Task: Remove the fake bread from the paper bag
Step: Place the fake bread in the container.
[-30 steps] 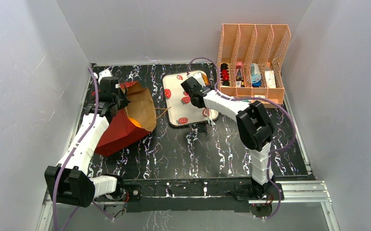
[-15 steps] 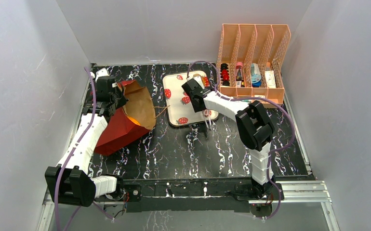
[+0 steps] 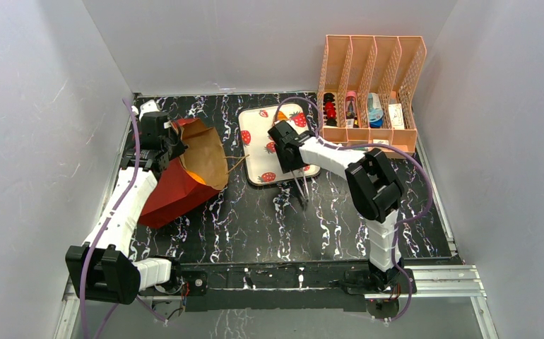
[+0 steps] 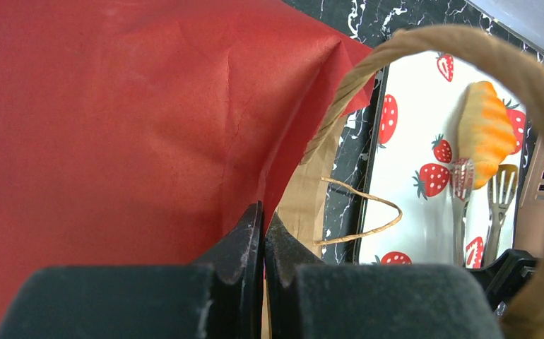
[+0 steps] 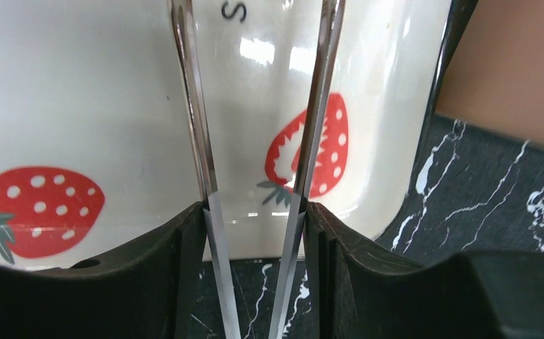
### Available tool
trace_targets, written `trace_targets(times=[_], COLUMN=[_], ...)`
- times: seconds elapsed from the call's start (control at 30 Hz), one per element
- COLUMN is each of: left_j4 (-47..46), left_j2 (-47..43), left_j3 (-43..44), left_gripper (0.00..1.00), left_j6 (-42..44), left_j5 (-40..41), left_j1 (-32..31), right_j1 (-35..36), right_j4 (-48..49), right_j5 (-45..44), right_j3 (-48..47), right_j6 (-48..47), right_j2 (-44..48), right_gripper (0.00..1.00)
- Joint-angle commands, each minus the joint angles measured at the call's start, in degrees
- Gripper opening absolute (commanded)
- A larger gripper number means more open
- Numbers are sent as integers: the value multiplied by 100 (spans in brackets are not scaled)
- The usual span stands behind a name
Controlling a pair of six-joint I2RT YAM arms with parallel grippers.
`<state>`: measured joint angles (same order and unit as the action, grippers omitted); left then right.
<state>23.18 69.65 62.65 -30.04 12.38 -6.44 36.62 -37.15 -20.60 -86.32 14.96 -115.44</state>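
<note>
The paper bag [image 3: 184,185], red below and brown above, lies tilted at the left with its mouth facing the tray. An orange piece of the fake bread [image 3: 193,176] shows inside the mouth. My left gripper [image 3: 172,145] is shut on the bag's rim [image 4: 304,205], with its twine handle [image 4: 530,78] looping close to the lens. An orange ridged croissant [image 4: 486,131] lies on the strawberry-print tray [image 3: 255,152], just past the tips of the metal tongs [image 4: 460,187]. My right gripper [image 3: 289,150] hangs over the tray, and its fingers [image 5: 191,240] press both arms of the tongs [image 5: 188,106].
A peach file organiser [image 3: 371,92] holding small items stands at the back right, close to the right of the tray. Grey walls close in the black marbled table [image 3: 269,219] on three sides. The bag's second twine handle [image 4: 361,212] lies by the tray's left edge.
The right gripper's jaws have widened and the tongs' arms have spread apart. The tongs' handle end now reaches out over the table, nearer than the tray. The left arm and the bag barely moved.
</note>
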Motion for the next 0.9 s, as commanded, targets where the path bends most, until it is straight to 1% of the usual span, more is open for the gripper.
trace_targets(times=[0.0, 0.43, 0.57, 0.7, 0.87], left_j4=[46, 45, 40, -11, -430], left_j2=[-190, -215, -200, -224, -397], left_j3=[4, 10, 10, -43, -312], left_gripper=[0, 0, 0, 0, 0], left_j6=[-10, 5, 69, 237, 594], left_j5=[-110, -162, -207, -375, -1006], left_j1=[55, 79, 90, 90, 90], right_j1=[-30, -29, -25, -17, -3], right_j4=[100, -21, -17, 67, 191], right_j5=[111, 319, 465, 673, 863], right_j3=[120, 317, 575, 844, 1122], right_j6=[148, 274, 368, 497, 621], right_j2=[530, 885, 1093, 1443, 1984], right_gripper=[48, 48, 43, 35, 29])
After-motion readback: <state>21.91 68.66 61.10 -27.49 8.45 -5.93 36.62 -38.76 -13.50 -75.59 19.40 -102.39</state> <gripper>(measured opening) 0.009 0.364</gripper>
